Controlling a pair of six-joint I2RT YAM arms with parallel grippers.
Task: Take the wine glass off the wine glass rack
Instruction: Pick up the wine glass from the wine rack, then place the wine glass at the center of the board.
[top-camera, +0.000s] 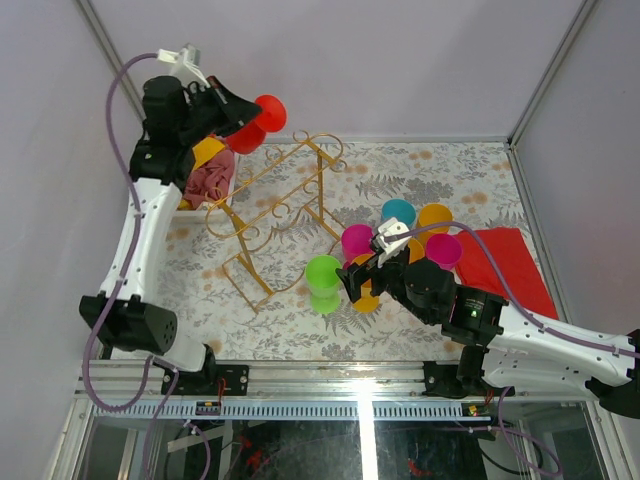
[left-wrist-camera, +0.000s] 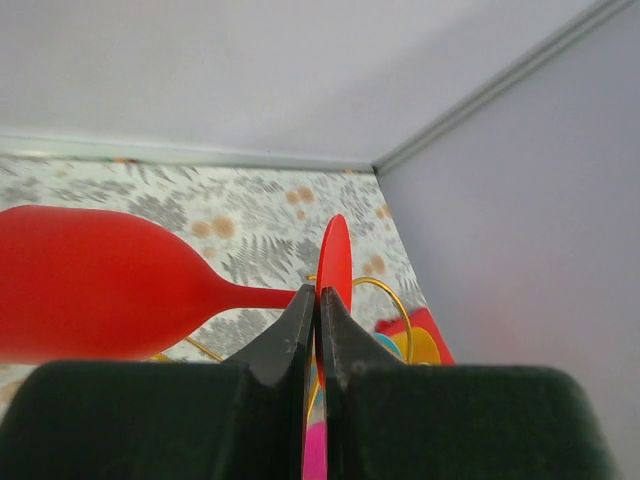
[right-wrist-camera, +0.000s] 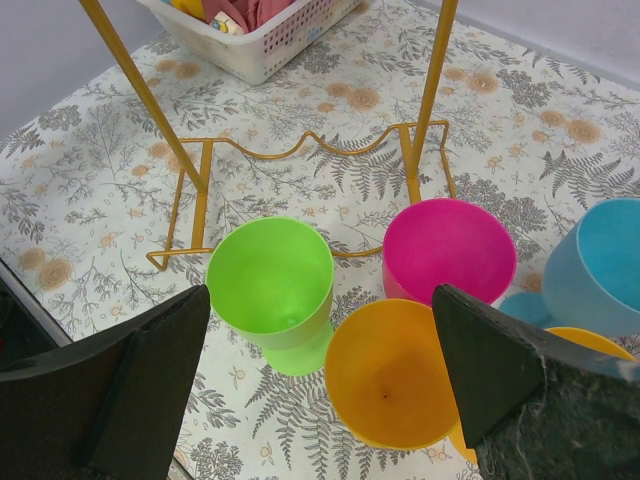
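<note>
Pinching wine glass (left-wrist-camera: 100, 280) foot in left claw (left-wrist-camera: 318, 302), far left of wine glass rack (top-camera: 280, 215); holding right claw (right-wrist-camera: 322, 298) spread over cups (right-wrist-camera: 390, 375).

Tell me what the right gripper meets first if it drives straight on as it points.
Probably the orange glass, nearest below the open right gripper; the green glass stands close beside it; depth unclear.

a red plastic wine glass (top-camera: 262, 118) is held on its side, pinched by its flat disc foot in the left gripper (left-wrist-camera: 318, 300). it is kept clear of the gold thin-wire rack with curled scroll ends (top-camera: 280, 210), just beyond that rack's far left end. the rack is stood upright.
</note>
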